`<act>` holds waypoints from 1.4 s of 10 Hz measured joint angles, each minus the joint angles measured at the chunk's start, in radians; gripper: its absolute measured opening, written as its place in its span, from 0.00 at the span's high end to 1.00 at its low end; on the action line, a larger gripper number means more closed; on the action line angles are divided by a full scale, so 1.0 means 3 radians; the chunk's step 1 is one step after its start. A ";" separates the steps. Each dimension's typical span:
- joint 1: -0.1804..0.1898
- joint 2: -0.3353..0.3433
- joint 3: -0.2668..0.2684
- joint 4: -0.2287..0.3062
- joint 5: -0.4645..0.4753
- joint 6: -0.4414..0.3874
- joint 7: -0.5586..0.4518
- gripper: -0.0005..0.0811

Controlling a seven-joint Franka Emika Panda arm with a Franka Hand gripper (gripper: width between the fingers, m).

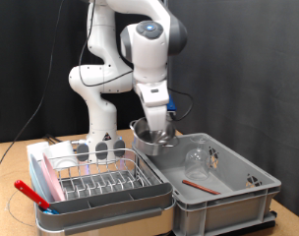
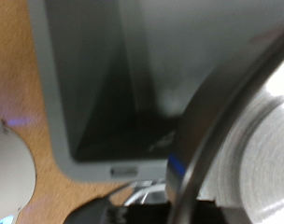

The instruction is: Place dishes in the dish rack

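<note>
Presently, in the exterior view, the pincer (image 1: 155, 131) pinches the rim of the steel bowl (image 1: 149, 137), held aloft above the seam between dish rack (image 1: 102, 177) and grey tub (image 1: 243, 192). The rack lies below the pincer, toward the view's left. In the wrist view, the bowl's curved wall (image 2: 249, 140) fills the frame beside the tub corner (image 2: 63, 103).

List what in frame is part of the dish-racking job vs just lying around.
Job:
- steel bowl, at the gripper
- pink plate, standing in the dish rack
- clear glass in the tub
- red utensil in the tub

Lying about:
- grey tub
- wooden table
</note>
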 joint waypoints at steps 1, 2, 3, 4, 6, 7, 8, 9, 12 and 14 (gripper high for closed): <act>-0.0052 -0.0074 -0.0048 -0.0076 -0.0079 -0.0005 -0.0022 0.98; -0.0098 -0.0146 -0.0101 -0.0139 -0.0127 -0.0043 -0.0070 0.98; -0.0138 -0.0202 -0.0177 -0.0164 -0.0202 -0.0227 -0.0243 0.98; -0.0170 -0.0235 -0.0257 -0.0161 -0.0322 -0.0464 -0.0460 0.98; -0.0255 -0.0314 -0.0368 -0.0228 -0.0520 -0.0532 -0.0644 0.98; -0.0318 -0.0519 -0.0396 -0.0422 -0.0541 -0.0311 -0.0644 0.98; -0.0307 -0.0524 -0.0384 -0.0411 -0.0540 -0.0417 -0.0652 0.98; -0.0301 -0.0477 -0.0367 -0.0387 -0.0575 -0.0486 -0.0652 0.98; -0.0330 -0.0186 -0.0348 -0.0341 -0.0822 -0.0588 -0.0592 0.98; -0.0372 0.0067 -0.0369 -0.0254 -0.0888 -0.0592 -0.0597 0.98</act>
